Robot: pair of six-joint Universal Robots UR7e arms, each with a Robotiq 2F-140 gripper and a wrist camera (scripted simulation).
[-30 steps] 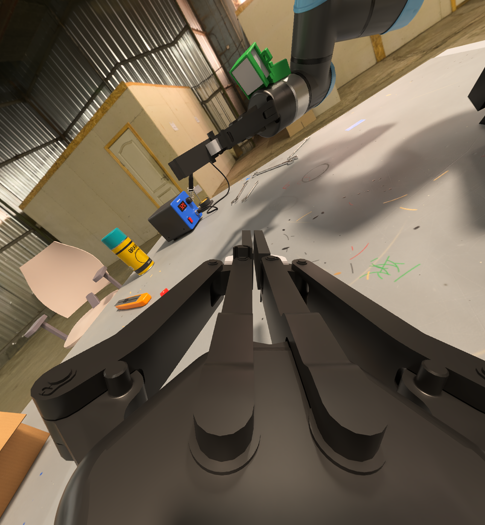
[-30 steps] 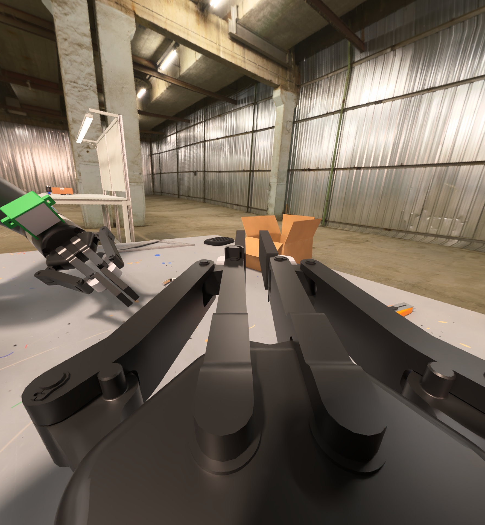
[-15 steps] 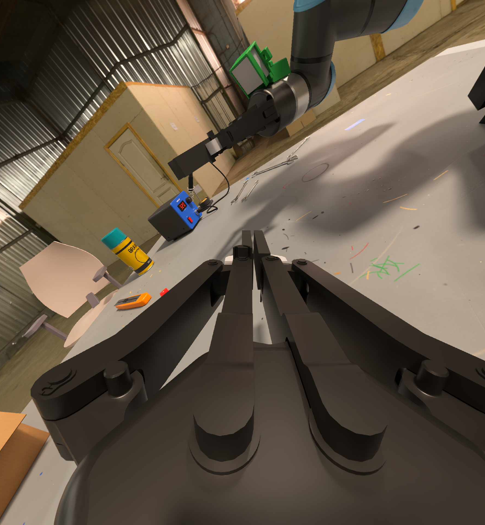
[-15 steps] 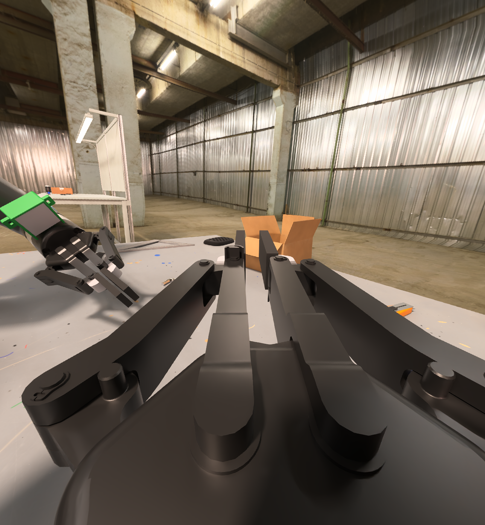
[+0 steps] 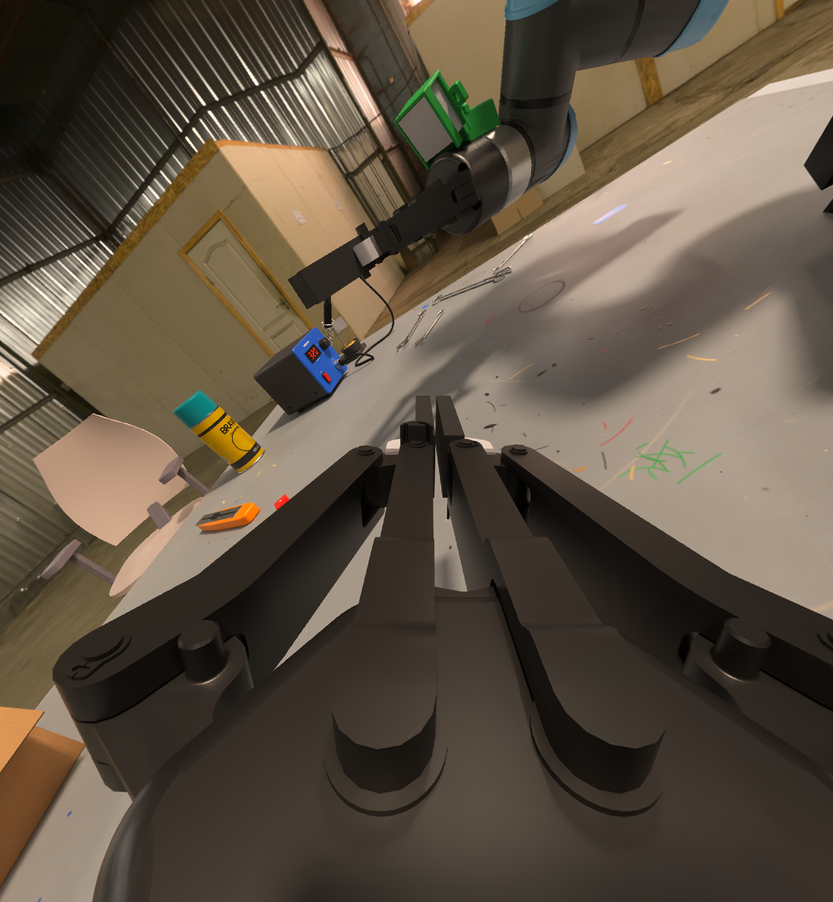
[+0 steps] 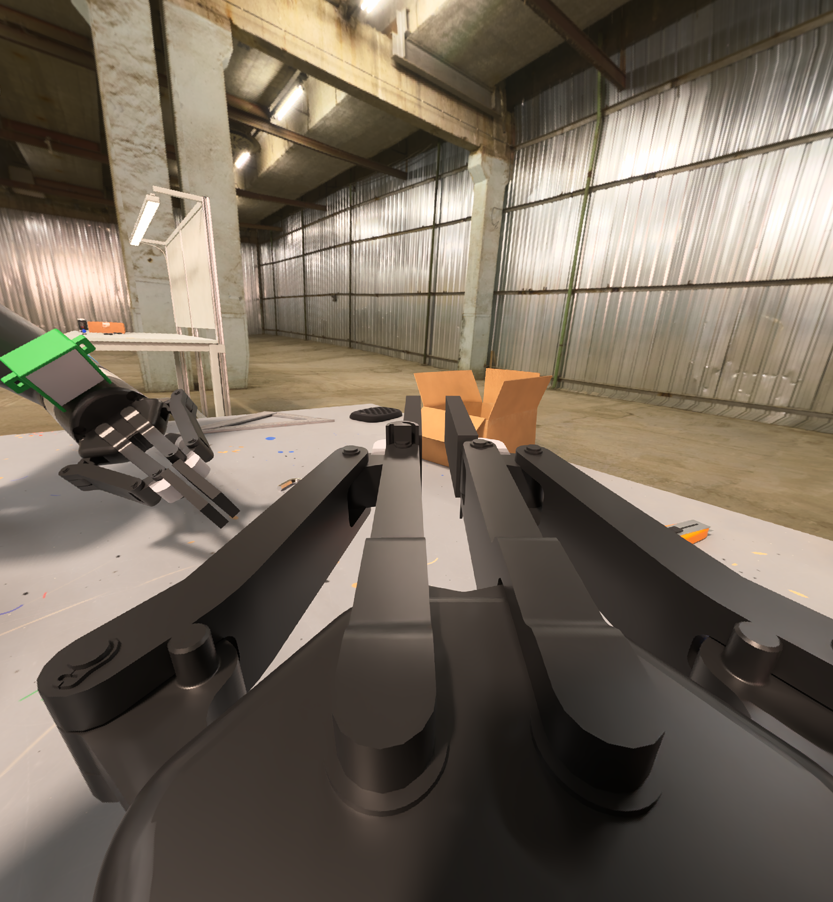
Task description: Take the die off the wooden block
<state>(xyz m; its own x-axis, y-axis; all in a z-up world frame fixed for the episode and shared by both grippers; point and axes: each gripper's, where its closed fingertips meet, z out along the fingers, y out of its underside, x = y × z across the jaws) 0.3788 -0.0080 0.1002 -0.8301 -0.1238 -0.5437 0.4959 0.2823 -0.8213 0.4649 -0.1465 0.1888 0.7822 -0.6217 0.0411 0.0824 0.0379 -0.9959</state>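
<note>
No wooden block shows in either view. My left gripper (image 5: pixel 434 407) is shut and empty, low over the grey table (image 5: pixel 648 537). It also shows in the right wrist view (image 6: pixel 219 512), tilted down towards the table. My right gripper (image 6: pixel 433 410) is shut to a narrow slit with nothing between its fingers. It also shows in the left wrist view (image 5: pixel 317 285), held above the table at the far side. A small red die lies on the table to the left.
A soldering station (image 5: pixel 302 373), a yellow spray can (image 5: pixel 219 432), an orange utility knife (image 5: pixel 229 516) and wrenches (image 5: pixel 473 285) lie on the far left part of the table. A chair (image 5: pixel 102 483) stands beyond the edge. An open cardboard box (image 6: pixel 483 415) sits ahead of the right gripper.
</note>
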